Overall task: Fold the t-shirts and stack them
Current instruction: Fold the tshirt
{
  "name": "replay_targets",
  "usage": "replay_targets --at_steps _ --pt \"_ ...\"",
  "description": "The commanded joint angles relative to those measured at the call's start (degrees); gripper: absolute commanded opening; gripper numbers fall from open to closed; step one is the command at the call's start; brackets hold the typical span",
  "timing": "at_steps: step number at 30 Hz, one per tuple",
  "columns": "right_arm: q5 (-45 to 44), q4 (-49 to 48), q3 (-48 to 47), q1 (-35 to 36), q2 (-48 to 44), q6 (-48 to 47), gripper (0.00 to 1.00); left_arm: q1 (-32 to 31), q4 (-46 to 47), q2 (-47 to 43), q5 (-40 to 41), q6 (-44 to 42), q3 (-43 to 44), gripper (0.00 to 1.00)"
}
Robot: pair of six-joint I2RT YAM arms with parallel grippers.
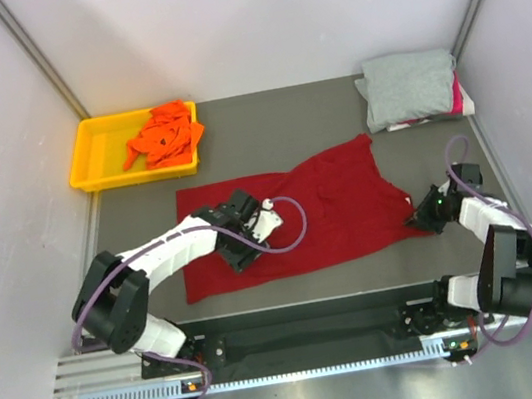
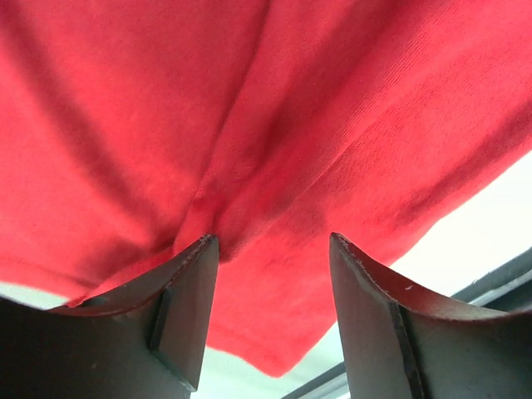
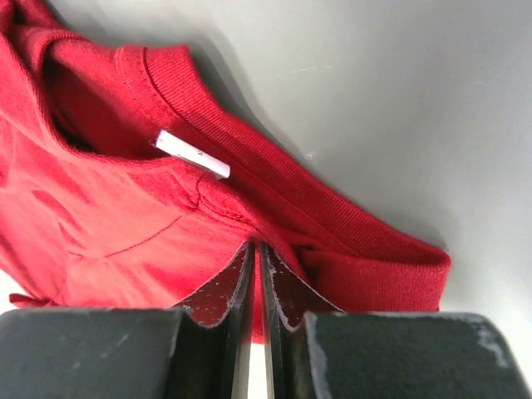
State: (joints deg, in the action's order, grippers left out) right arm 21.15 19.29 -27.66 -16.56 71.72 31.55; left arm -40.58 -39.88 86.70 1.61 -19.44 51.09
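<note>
A dark red t-shirt (image 1: 333, 204) lies spread across the middle of the grey table. My left gripper (image 1: 240, 247) sits low over its left part. In the left wrist view that gripper (image 2: 273, 249) is open, with wrinkled red cloth (image 2: 274, 125) just beyond the fingertips (image 2: 187, 307). My right gripper (image 1: 419, 220) is at the shirt's right end. Its jaws (image 3: 258, 249) are shut on a thin fold of the red shirt (image 3: 116, 216) beside the ribbed collar (image 3: 274, 179), near a white label (image 3: 193, 155). An orange t-shirt (image 1: 165, 134) is crumpled at the back left. A folded grey t-shirt (image 1: 408, 84) lies on a pink one (image 1: 455, 97) at the back right.
A yellow plastic tray (image 1: 87, 157) at the back left holds the orange shirt. White walls close in the table on the left, back and right. A metal rail (image 1: 299, 341) with the arm bases runs along the near edge.
</note>
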Motion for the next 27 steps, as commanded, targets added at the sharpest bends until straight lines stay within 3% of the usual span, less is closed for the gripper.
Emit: replay_targets --at_steps 1,5,9,12,17,22,23,25,26,27 --pt "-5.2 -2.8 -1.0 -1.9 1.2 -2.6 0.08 2.7 -2.9 -3.5 -3.0 -1.6 -0.2 0.61" --pt "-7.7 3.1 -3.6 -3.5 -2.3 -4.1 0.13 8.2 -6.7 -9.9 -2.3 -5.4 -1.5 0.65" --pt "-11.7 10.1 -7.0 -5.7 -9.3 -4.9 0.43 12.0 -11.3 -12.7 2.7 -10.2 -6.4 0.65" --pt "-10.5 14.0 -5.9 -8.1 -12.5 -3.3 0.50 12.0 -13.6 -14.4 1.3 -12.6 -9.8 0.65" --pt "-9.5 15.9 -3.0 -9.0 -15.0 -1.1 0.53 11.8 -9.4 -14.5 -1.0 -13.7 -15.3 0.67" --pt "-8.9 11.8 -0.8 -9.0 -10.8 0.4 0.53 11.8 -3.5 -12.3 0.8 -13.6 -16.7 0.65" --pt "-8.7 11.0 -0.5 -9.0 -9.6 0.4 0.52 11.7 -2.2 -11.9 0.8 -13.8 -17.0 0.62" --pt "-7.4 10.2 -0.3 -9.0 -6.4 0.3 0.44 11.7 -1.6 -10.9 1.6 -13.5 -17.3 0.39" --pt "-6.9 9.7 -0.4 -9.0 -5.7 0.3 0.40 11.7 -1.9 -10.6 1.6 -13.4 -17.3 0.13" --pt "-6.8 9.8 -0.6 -9.1 -5.4 0.4 0.29 11.7 -3.3 -10.7 1.6 -13.5 -17.2 0.00"
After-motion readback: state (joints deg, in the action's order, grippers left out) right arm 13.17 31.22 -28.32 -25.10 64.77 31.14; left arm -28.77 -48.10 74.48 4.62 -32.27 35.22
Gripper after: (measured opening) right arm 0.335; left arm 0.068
